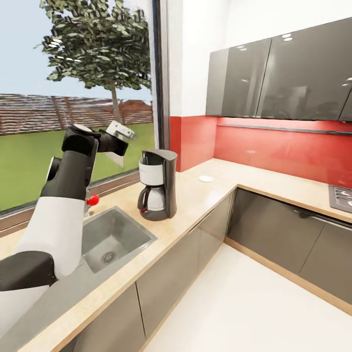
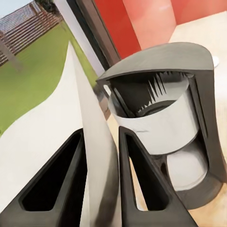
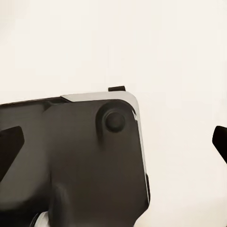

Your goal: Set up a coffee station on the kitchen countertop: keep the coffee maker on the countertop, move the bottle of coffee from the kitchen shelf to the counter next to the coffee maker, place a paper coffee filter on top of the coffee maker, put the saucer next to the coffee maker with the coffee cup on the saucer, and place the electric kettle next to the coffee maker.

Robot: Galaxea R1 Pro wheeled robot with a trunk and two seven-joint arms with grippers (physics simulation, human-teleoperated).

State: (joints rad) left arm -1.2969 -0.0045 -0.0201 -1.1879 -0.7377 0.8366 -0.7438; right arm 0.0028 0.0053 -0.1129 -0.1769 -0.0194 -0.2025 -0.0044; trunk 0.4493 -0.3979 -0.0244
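The black and silver coffee maker (image 1: 157, 185) stands on the wooden countertop (image 1: 215, 193), just right of the sink. My left gripper (image 1: 116, 145) hangs in the air to its upper left, shut on a thin white paper coffee filter (image 1: 116, 159). In the left wrist view the filter (image 2: 90, 127) stands edge-on between the two dark fingers (image 2: 56, 184), and the coffee maker (image 2: 165, 109) lies just beyond, its grey lid raised over the open basket. A small white disc, apparently the saucer (image 1: 206, 178), lies on the counter behind. My right gripper (image 3: 115, 142) is open over pale floor.
A steel sink (image 1: 128, 226) is set into the counter left of the coffee maker, with a red-knobbed tap (image 1: 92, 199) at the window. A hob (image 1: 342, 198) sits at the far right. Dark wall cabinets (image 1: 274, 73) hang above the red backsplash.
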